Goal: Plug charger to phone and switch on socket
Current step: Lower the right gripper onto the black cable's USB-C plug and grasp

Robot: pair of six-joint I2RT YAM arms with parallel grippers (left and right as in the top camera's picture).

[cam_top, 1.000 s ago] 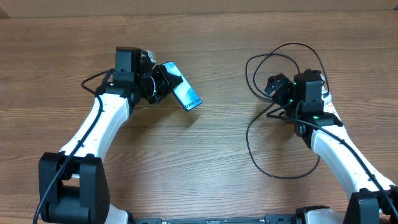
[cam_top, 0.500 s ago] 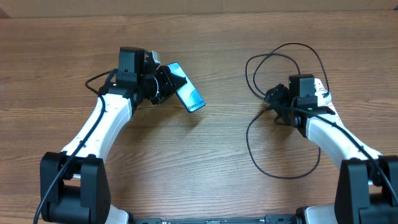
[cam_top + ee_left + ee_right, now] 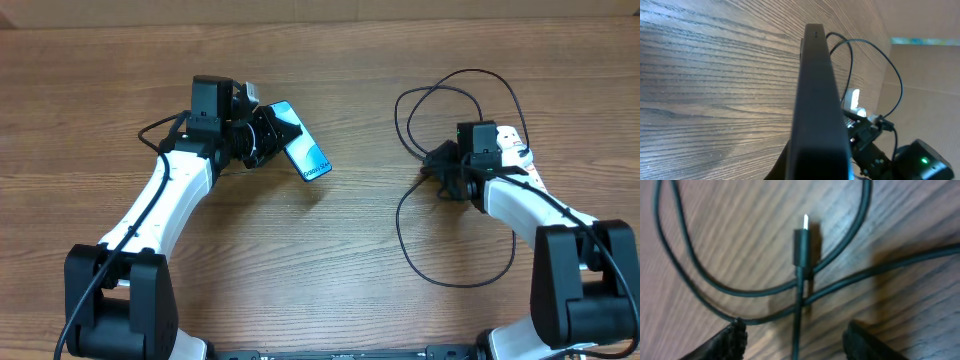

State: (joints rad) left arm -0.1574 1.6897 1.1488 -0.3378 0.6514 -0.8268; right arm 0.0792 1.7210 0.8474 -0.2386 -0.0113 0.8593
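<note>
My left gripper [image 3: 270,136] is shut on the phone [image 3: 302,152], holding it tilted above the table with its light blue screen facing up in the overhead view. The left wrist view shows the phone [image 3: 817,100] edge-on as a dark slab pointing up the picture. The charger is a thin black cable [image 3: 402,225] looped on the right of the table. Its small black plug [image 3: 801,245] lies on the wood with a metal tip. My right gripper [image 3: 797,335] is open, low over the table, and the cable runs between its fingers [image 3: 730,340] just behind the plug, touching neither. The socket is out of view.
The cable's loops [image 3: 470,82] spread around and behind my right gripper [image 3: 440,165], crossing each other near the plug. A cardboard wall [image 3: 925,85] stands beyond the table's far edge. Brown wooden table [image 3: 330,270] lies between the two arms.
My right gripper has moved left and lower onto the cable, and its jaws have narrowed. My left arm shifted the phone slightly right, then held still.
</note>
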